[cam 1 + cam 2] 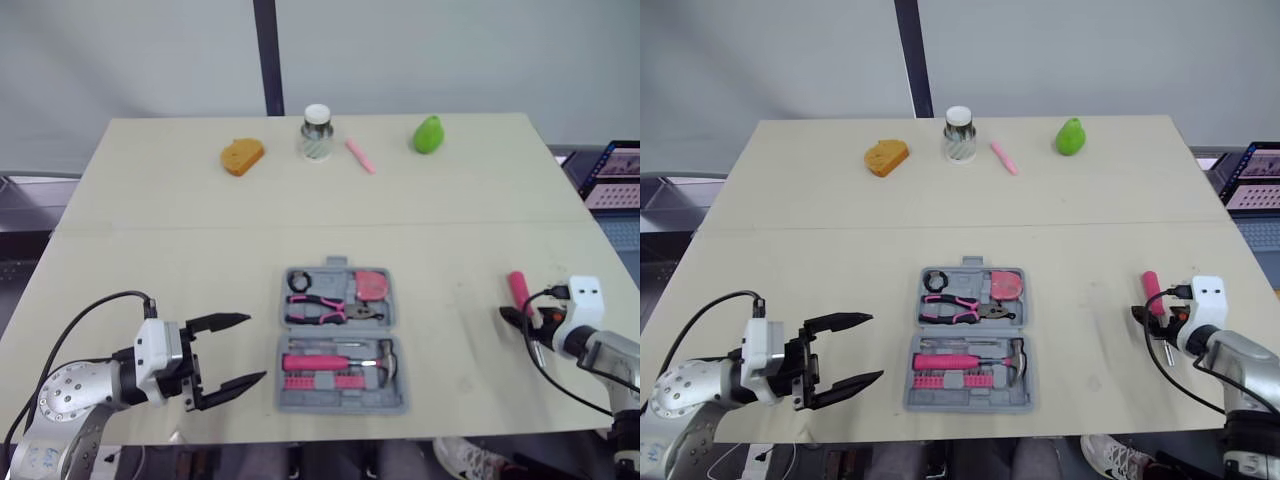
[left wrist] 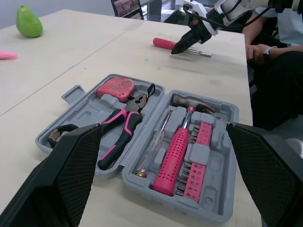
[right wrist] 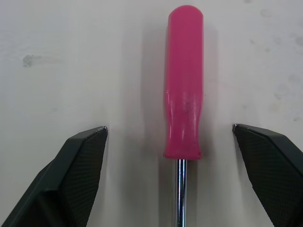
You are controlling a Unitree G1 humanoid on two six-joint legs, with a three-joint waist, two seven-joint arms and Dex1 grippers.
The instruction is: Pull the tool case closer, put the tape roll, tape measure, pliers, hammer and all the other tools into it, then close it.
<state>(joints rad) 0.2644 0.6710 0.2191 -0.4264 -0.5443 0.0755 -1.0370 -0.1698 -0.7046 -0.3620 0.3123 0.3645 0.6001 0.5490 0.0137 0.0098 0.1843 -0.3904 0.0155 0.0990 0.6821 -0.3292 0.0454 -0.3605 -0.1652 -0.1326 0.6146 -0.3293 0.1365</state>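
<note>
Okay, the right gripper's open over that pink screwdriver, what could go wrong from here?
1. The screwdriver has a round handle lying loose between the open fingers of the right gripper; an off-centre squeeze could roll it away.
2. The case looks packed around the hammer and pliers; set outside a slot, the screwdriver may block the lid.
3. The case sits near the table front edge, so a nudge from the left gripper might slide it off.

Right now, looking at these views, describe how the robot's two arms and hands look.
The left hand and right hand each have two black, pointed, textured fingers on a white block. Both arms are silver-grey metal with rounded joints, and a black cable loops along each.
</note>
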